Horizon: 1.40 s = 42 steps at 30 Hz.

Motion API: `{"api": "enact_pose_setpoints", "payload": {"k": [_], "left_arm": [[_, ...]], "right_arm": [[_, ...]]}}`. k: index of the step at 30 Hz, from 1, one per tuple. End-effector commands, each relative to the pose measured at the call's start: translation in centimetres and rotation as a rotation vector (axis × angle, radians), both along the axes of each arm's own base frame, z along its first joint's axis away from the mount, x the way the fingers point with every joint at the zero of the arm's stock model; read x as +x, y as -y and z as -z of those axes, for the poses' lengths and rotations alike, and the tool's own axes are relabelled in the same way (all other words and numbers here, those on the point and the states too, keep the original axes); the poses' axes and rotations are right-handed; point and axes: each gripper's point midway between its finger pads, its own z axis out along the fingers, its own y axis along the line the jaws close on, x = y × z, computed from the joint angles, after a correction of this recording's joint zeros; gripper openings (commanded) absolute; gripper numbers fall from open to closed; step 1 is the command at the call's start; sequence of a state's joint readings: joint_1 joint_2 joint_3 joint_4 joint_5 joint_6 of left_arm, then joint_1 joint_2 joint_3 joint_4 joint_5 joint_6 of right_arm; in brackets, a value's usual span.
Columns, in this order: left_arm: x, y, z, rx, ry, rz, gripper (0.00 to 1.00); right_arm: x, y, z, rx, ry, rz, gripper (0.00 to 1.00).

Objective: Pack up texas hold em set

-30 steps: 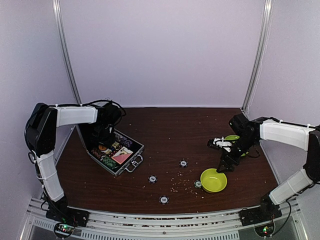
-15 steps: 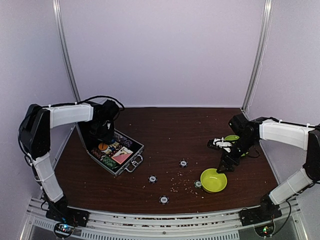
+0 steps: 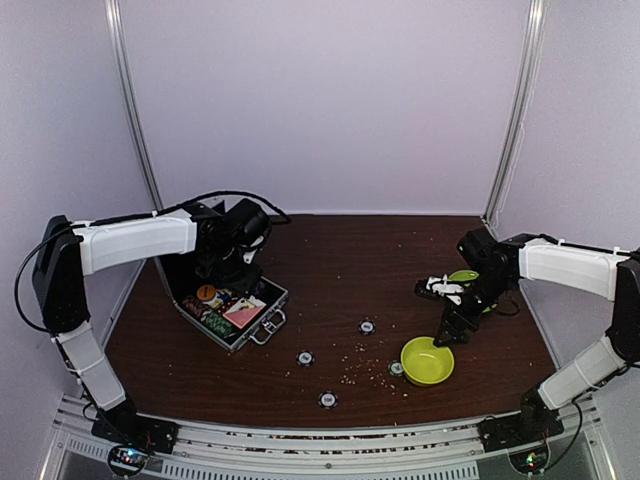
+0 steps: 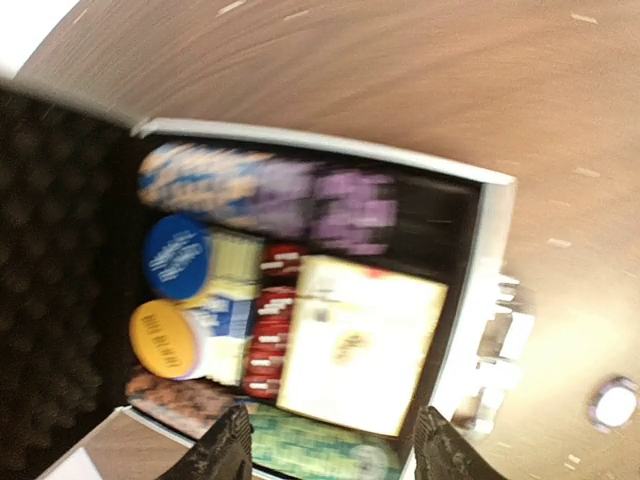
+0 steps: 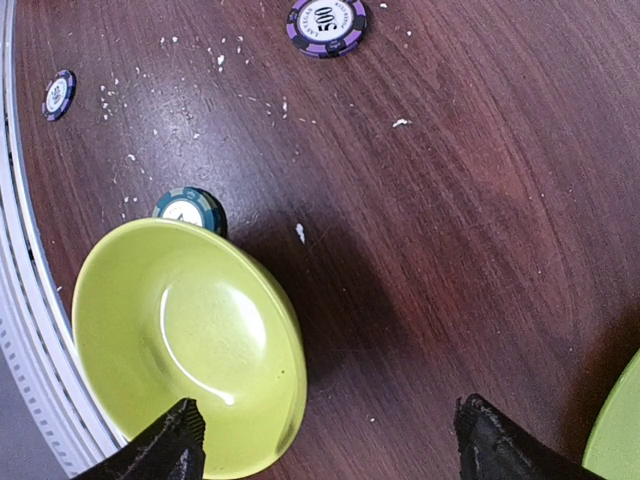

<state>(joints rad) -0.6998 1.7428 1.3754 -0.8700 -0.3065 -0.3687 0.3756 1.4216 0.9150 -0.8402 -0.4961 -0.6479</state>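
Note:
The silver case [image 3: 262, 316] lies open at the left, black-lined, its handle toward the table's middle. In the left wrist view the case [image 4: 484, 262] holds rows of striped chips [image 4: 270, 330], a card deck [image 4: 360, 345], a blue button [image 4: 176, 257] and an orange button [image 4: 162, 338]. My left gripper [image 3: 243, 268] hangs open and empty above the case [image 4: 330, 455]. Several loose chips lie on the table: one [image 3: 367, 326], another [image 3: 305, 357], a third [image 3: 328, 399]. My right gripper [image 3: 447, 330] is open and empty, one finger over the bowl's rim [image 5: 330, 445].
A lime-green bowl [image 3: 427, 360] stands at the front right, also in the right wrist view [image 5: 185, 345], with a teal chip [image 5: 190, 208] touching its rim. A purple 500 chip [image 5: 327, 24] lies beyond. A lime-green plate [image 3: 465, 276] sits behind the right gripper. White crumbs are scattered.
My left arm has swung right, from the case's lid side to above its far right part. The right arm and the loose chips have not moved.

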Motion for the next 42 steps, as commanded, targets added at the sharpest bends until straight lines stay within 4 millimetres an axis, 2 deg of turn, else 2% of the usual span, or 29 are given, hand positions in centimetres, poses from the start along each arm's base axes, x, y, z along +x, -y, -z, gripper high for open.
{"api": "enact_pose_setpoints", "payload": {"k": [1, 7, 14, 22, 24, 31, 37, 42], "left_arm": [[-1.5, 5.7, -2.2, -0.087, 0.018, 0.161, 0.57], [-4.9, 12.8, -1.8, -0.124, -0.023, 0.367, 0.57], [-8.1, 18.5, -0.6, -0.155, -0.071, 0.532, 0.57], [-13.5, 26.7, -0.4, -0.365, -0.024, 0.877, 0.58], [-13.9, 27.8, -0.1, -0.407, 0.007, 0.919, 0.58], [-14.2, 30.0, 3.1, -0.462, 0.045, 0.996, 0.58], [-15.2, 32.0, 4.2, -0.553, 0.111, 1.065, 0.57], [-15.2, 33.2, 5.5, -0.512, 0.136, 1.107, 0.58]], "right_arm": [[0.5, -0.3, -1.1, 0.008, 0.028, -0.005, 0.87], [0.5, -0.4, -1.5, 0.014, 0.044, -0.005, 0.87], [0.9, -0.5, -2.6, 0.033, 0.092, 0.006, 0.87], [1.7, -0.5, -3.9, 0.054, 0.148, 0.041, 0.86], [2.0, -0.4, -4.2, 0.061, 0.162, 0.051, 0.86], [2.8, 0.2, -5.5, 0.097, 0.213, 0.1, 0.86], [3.2, 0.6, -6.0, 0.109, 0.233, 0.126, 0.86], [3.3, 0.8, -6.0, 0.113, 0.236, 0.133, 0.86]]}}
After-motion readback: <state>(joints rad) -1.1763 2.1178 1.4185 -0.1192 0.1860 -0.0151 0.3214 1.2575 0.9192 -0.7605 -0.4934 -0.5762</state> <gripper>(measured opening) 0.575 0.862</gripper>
